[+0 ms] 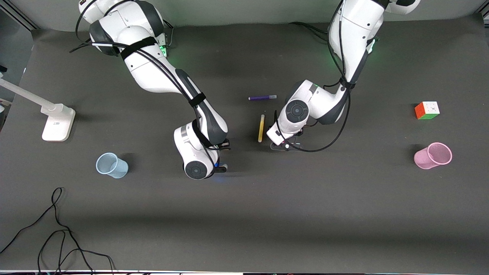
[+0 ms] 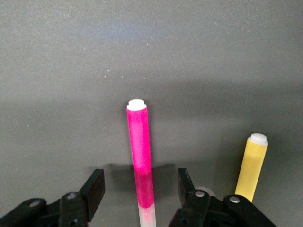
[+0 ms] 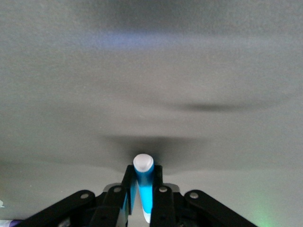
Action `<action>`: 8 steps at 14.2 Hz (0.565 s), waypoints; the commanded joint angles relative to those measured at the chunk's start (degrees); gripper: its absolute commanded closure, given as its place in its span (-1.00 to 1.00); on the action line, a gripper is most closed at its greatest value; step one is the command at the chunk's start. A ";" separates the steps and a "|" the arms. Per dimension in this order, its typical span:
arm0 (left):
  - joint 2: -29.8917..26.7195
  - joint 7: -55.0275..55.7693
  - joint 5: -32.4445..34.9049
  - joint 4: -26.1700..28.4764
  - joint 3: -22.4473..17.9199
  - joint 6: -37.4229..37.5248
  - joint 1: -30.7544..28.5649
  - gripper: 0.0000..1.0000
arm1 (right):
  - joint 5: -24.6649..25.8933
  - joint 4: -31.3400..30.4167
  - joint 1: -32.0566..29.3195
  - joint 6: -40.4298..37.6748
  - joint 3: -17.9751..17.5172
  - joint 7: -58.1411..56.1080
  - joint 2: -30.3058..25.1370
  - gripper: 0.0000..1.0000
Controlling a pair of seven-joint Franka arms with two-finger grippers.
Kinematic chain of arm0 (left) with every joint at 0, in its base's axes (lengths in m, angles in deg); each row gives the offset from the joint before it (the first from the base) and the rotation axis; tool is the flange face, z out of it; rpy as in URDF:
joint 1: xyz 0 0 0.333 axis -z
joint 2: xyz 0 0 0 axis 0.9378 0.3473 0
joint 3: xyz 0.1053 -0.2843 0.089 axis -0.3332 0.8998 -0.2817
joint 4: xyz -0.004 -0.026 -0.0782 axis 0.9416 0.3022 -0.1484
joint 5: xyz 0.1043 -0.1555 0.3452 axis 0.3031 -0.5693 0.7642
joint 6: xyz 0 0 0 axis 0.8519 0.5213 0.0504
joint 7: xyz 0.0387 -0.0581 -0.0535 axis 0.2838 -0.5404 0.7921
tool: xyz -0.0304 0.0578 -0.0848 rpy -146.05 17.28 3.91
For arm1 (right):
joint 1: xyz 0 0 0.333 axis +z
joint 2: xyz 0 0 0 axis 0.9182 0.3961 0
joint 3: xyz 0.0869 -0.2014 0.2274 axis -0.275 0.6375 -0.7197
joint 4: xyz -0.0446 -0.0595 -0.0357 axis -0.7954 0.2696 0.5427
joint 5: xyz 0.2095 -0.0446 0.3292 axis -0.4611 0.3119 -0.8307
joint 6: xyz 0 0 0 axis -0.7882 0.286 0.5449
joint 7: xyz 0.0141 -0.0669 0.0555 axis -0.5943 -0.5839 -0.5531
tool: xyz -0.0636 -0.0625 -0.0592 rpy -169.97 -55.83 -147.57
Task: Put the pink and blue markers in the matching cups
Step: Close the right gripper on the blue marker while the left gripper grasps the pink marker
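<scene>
The right hand [image 3: 141, 196] is sitting low at the tabletop [image 1: 267, 214], near its middle, with its fingers clamped on the blue marker [image 3: 143, 187]; in the right wrist view the marker's white end is poking out from between the two fingers. The left hand [image 2: 141, 189] is down at the tabletop too, just beside the yellow pen [image 1: 261, 128]. Its fingers are standing apart on either side of the pink marker [image 2: 140, 151], which is lying flat between them with a gap showing on each side, so nothing is gripped there.

The blue cup [image 1: 111, 165] is standing upright toward the right arm's end of the tabletop, well apart from the right hand. The pink cup [image 1: 433, 155] is standing upright as well, toward the left arm's end, with a colored puzzle cube [image 1: 427, 110] farther from the front camera than it. A purple pen [image 1: 262, 97] is lying near the yellow one, farther from the front camera.
</scene>
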 commanded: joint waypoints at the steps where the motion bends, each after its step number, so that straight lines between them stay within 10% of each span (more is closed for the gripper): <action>1: 0.61 0.91 -0.10 0.53 -0.45 -2.46 0.27 -0.41 | -1.08 1.13 -0.16 -1.15 0.95 2.50 -2.03 1.00; 3: 1.49 0.82 -0.10 0.53 -0.54 -4.13 0.18 -0.34 | -0.91 2.09 -0.43 -1.15 3.40 4.97 -4.31 1.00; 8: 1.58 0.03 0.52 0.44 -0.54 -4.40 0.27 1.00 | 0.84 0.34 0.10 -1.15 11.31 4.71 -12.22 1.00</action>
